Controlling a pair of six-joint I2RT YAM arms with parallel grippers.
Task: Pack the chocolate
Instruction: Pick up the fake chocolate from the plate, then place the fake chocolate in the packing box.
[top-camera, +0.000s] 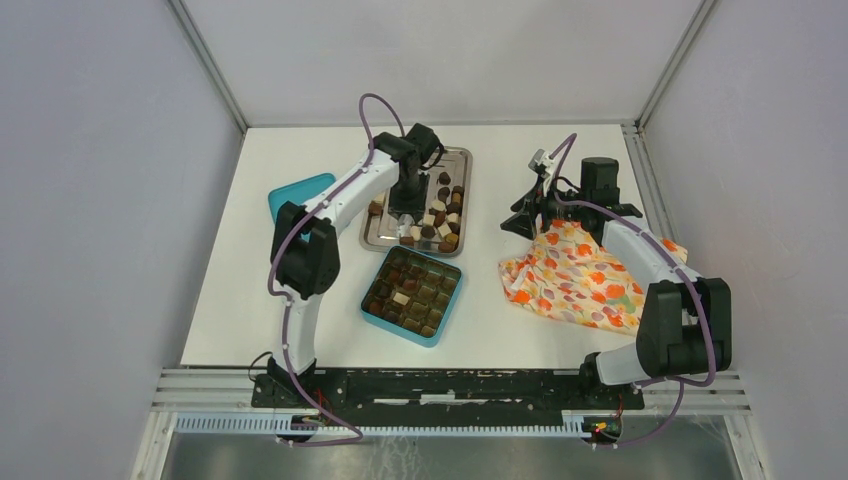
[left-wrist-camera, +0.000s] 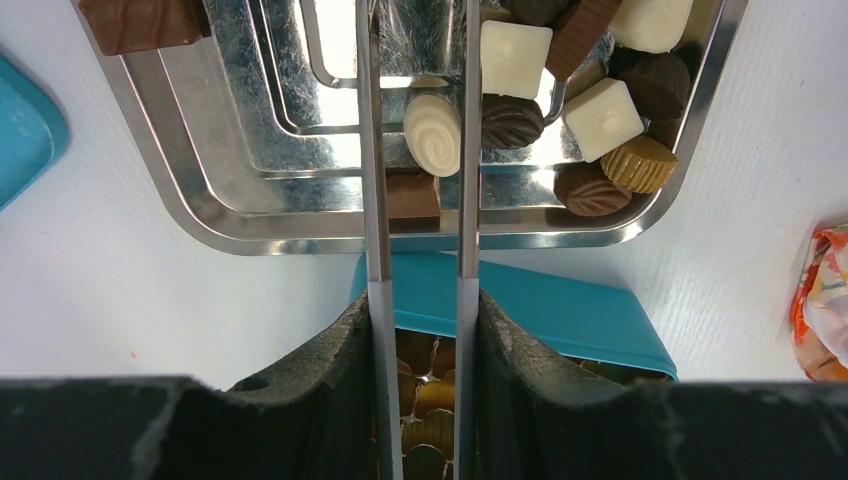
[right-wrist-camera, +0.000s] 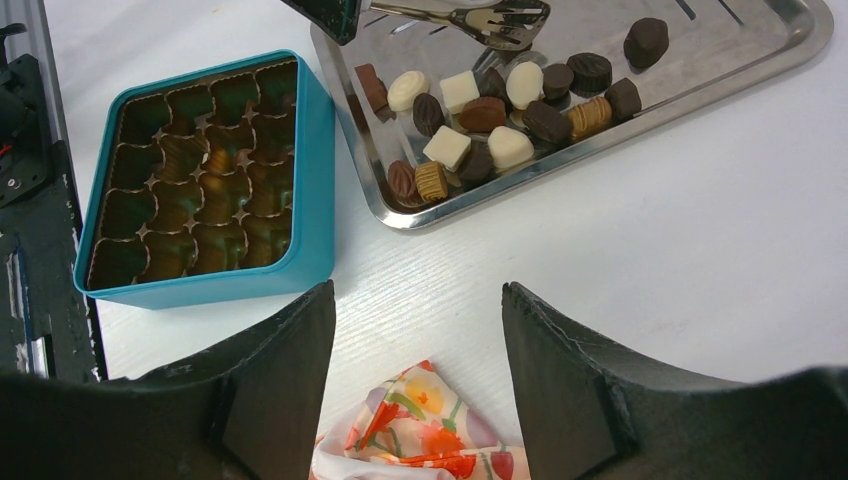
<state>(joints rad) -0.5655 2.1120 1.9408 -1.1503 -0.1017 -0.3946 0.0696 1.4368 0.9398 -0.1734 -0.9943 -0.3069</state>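
surface: white table (top-camera: 250, 300) | on it: steel tray (top-camera: 372, 232), teal box (top-camera: 446, 312), teal lid (top-camera: 290, 193), floral cloth (top-camera: 570, 275)

Two arms: white link shells, black joint housings. Left arm (top-camera: 335, 200), right arm (top-camera: 640, 255). Purple cable loops along each, from base to wrist. Black base plates bolted on black rail at near edge. Left gripper (left-wrist-camera: 420, 150): long thin metal tongs (left-wrist-camera: 373, 180) in broad black wedge fingers. Right gripper (right-wrist-camera: 420, 360): broad black wedge fingers (right-wrist-camera: 280, 380).
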